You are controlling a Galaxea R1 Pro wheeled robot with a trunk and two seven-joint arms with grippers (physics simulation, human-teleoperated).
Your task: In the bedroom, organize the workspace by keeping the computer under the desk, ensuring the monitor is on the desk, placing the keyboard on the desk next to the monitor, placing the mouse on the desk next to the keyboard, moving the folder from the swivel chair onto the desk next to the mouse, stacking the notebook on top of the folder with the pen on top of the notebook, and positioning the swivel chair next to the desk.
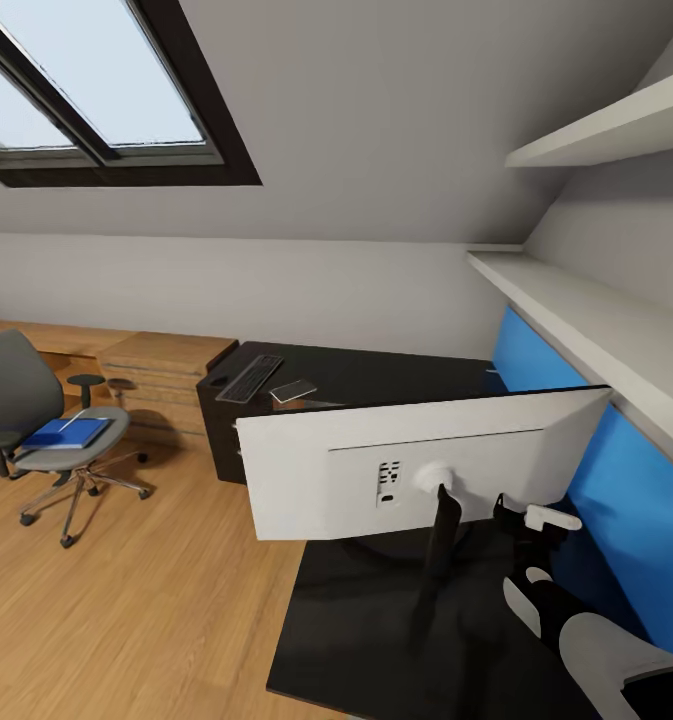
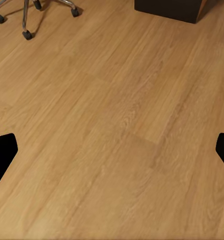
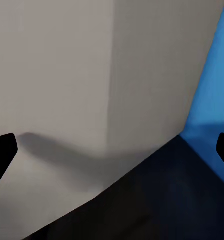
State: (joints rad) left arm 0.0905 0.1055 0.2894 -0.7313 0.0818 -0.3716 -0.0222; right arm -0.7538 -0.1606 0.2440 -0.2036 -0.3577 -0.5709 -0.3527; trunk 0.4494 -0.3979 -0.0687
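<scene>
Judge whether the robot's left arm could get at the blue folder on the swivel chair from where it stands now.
Probably not. The folder lies on the swivel chair, well across open floor, and the left gripper hangs open over bare boards. Nothing blocks the way, so the robot would likely need to drive closer.

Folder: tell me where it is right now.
In the head view the folder lies on the seat of the swivel chair at the far left, out on the wooden floor, well apart from the desk.

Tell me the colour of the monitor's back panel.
Pale grey, almost white; the monitor stands on a thin black stand. It shows best in the head view.
</scene>
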